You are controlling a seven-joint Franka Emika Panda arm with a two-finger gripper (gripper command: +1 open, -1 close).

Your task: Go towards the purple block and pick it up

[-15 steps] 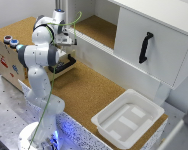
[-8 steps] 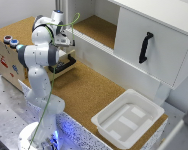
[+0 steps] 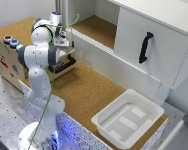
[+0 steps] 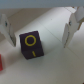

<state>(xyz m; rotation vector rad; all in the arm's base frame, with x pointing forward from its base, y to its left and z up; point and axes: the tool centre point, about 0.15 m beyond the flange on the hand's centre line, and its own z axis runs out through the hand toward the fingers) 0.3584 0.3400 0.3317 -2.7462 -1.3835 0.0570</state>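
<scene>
My claw (image 4: 39,26) hangs released, fingers (image 4: 70,27) apart. The purple block (image 4: 31,45) looks light and rigid; I'd pinch its flat opposite sides.

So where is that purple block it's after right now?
In the wrist view, the purple block lies on the pale surface between the open tool's two fingers, with something red beside it. The exterior view doesn't show it.

One robot arm (image 3: 41,55), one white tray (image 3: 128,120) on the cork surface, one white cabinet door (image 3: 154,42) with one black handle (image 3: 145,47), one purple block (image 4: 31,45) with yellow marking, two gripper fingers (image 4: 71,25), one red object (image 4: 1,62) partly cut off at frame edge
</scene>
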